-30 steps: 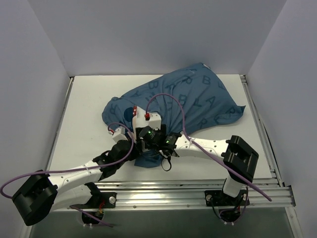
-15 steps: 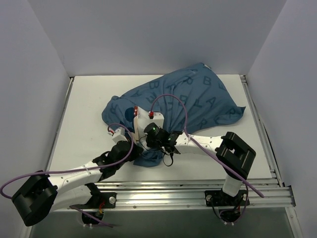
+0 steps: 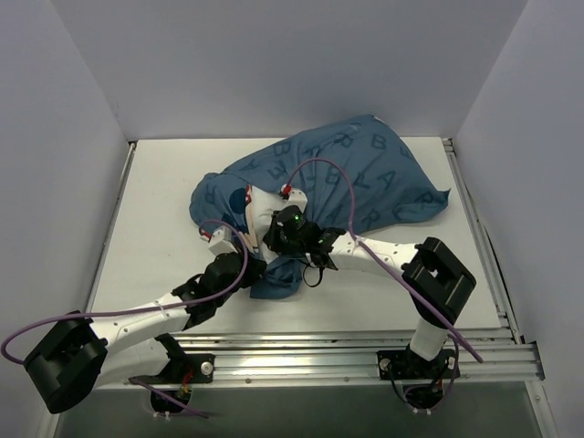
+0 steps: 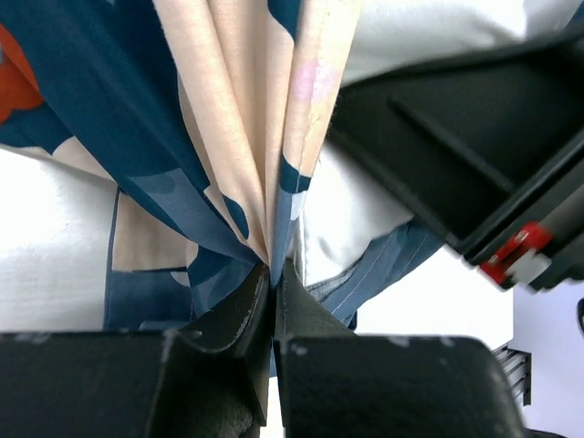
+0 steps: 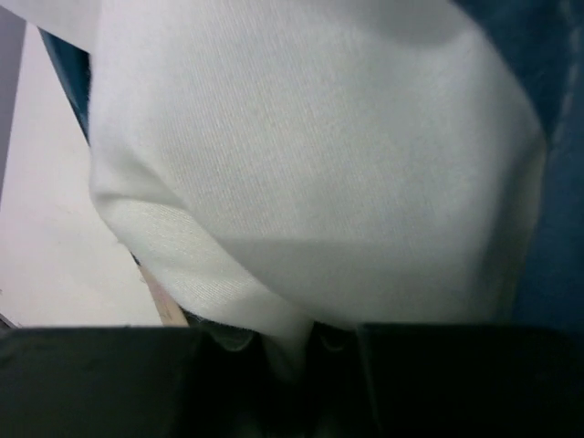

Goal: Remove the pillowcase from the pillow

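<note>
Pillowcase [image 3: 360, 178] lies bunched across the far middle and right of the table [image 3: 151, 210]. We see it covering most of the pillow [image 5: 319, 164], whose white corner shows at the near opening. Our left gripper [image 4: 272, 278] is pinched tight on a pleated fold of the cream and blue patterned fabric at that near edge. Our right gripper [image 5: 292, 347], just beside the left, is closed on the pillow's bare corner.

Your overhead view is bright, even and sharp, with only soft shadows on the worktop [image 3: 155, 210]. The left wrist view is well lit, the pillowcase [image 4: 91, 137] folds crisp and the dark foreground soft. The right wrist view shows the pillow [image 5: 310, 182] slightly blurred and shadowed at the bottom.
</note>
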Robot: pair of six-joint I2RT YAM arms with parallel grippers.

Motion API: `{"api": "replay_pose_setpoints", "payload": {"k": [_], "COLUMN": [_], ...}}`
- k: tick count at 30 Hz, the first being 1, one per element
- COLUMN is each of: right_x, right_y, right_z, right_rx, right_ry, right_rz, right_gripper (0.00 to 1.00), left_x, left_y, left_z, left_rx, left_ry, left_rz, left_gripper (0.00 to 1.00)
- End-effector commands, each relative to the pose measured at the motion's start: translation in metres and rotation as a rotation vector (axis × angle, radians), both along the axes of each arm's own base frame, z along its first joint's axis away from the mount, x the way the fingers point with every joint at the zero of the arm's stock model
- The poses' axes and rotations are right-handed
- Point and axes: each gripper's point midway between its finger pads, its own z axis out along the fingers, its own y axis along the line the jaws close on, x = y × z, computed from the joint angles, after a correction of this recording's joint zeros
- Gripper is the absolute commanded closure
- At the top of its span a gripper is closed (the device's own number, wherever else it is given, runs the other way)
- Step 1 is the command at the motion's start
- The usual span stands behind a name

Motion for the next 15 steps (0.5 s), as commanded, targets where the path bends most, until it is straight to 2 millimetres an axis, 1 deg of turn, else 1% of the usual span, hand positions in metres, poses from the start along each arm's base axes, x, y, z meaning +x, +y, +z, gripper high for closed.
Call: {"api": "replay_pose_setpoints", "payload": {"k": [1,2,4,5,6,8,9,10,11,12,14,15], "right_x": [0.062,0.067,0.074,0.075,0.076,0.076,0.073,0.068,0.066,0.059,0.052,0.045], "right_y": [0.022,0.022,0.019,0.020,0.021,0.018,0.019,0.015,0.010,0.006,-0.002,-0.012], "right_z": [0.157,0.175,0.188,0.193,0.204,0.214,0.217,0.229,0.233,0.243,0.244,0.258], "right_rx": [0.386,0.412,0.422,0.430,0.444,0.463,0.468,0.483,0.485,0.487,0.459,0.467], "right_ry": [-0.319,-0.344,-0.373,-0.380,-0.389,-0.391,-0.386,-0.398,-0.401,-0.397,-0.382,-0.398], "right_rz": [-0.092,-0.100,-0.121,-0.119,-0.115,-0.112,-0.093,-0.088,-0.088,-0.063,-0.046,-0.037], "right_gripper": [1.00,1.00,1.00,1.00,1.00,1.00,1.00,1.00,1.00,1.00,1.00,1.00], "left_x": [-0.018,-0.018,-0.018,-0.018,-0.018,-0.017,-0.017,-0.017,-0.017,-0.017,-0.017,-0.015], "left_y": [-0.021,-0.022,-0.027,-0.027,-0.026,-0.024,-0.022,-0.020,-0.017,-0.012,-0.002,0.004], "left_z": [-0.001,-0.001,0.003,0.003,0.001,0.001,-0.001,-0.002,-0.002,-0.007,-0.014,-0.016], "left_rx": [-0.007,-0.002,0.000,0.008,0.019,0.025,0.033,0.039,0.045,0.060,0.081,0.093], "left_ry": [0.038,0.039,0.025,0.025,0.033,0.029,0.036,0.037,0.038,0.055,0.083,0.086], "left_rz": [-0.126,-0.129,-0.144,-0.143,-0.141,-0.132,-0.124,-0.115,-0.106,-0.081,-0.032,-0.003], "left_gripper": [0.91,0.91,0.91,0.91,0.91,0.91,0.91,0.91,0.91,0.91,0.91,0.91]}}
